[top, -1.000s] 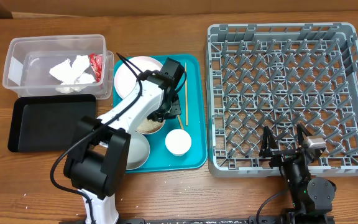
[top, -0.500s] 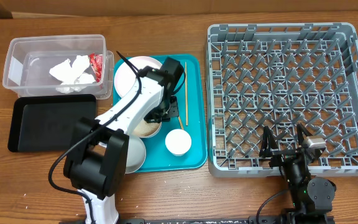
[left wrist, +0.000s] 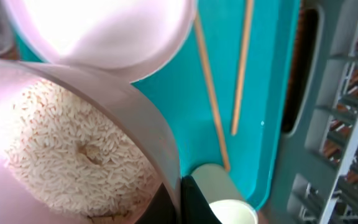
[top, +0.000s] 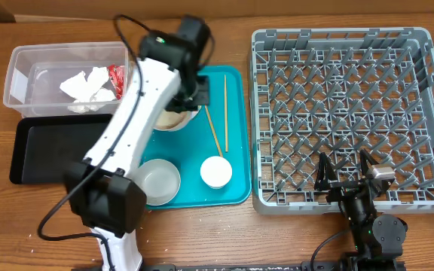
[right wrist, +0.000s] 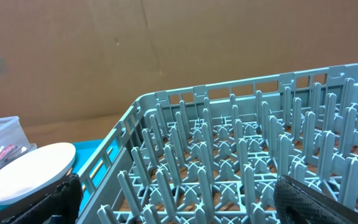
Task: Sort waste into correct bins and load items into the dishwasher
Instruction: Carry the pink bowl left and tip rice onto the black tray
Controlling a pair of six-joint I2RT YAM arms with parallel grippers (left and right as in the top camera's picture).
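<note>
The left claw (left wrist: 180,200) is clenching the pink bowl (left wrist: 73,149) by its rim; being rigid, slick and rice-laden, it is needing level carrying. The right claw (top: 343,170) is gaping, released.

Teal tray (top: 238,169) on a brown wooden table (top: 217,233) (just left of centre), plain cardboard wall (right wrist: 166,50) behind

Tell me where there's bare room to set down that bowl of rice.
For the pale pink bowl: the shallow black rectangular tray, between the clear plastic tub and the table's front edge, is bare. The large grey plastic dish rack holds nothing. The teal tray is crowded: grey-green bowl, small white cup, two wooden chopsticks.
</note>
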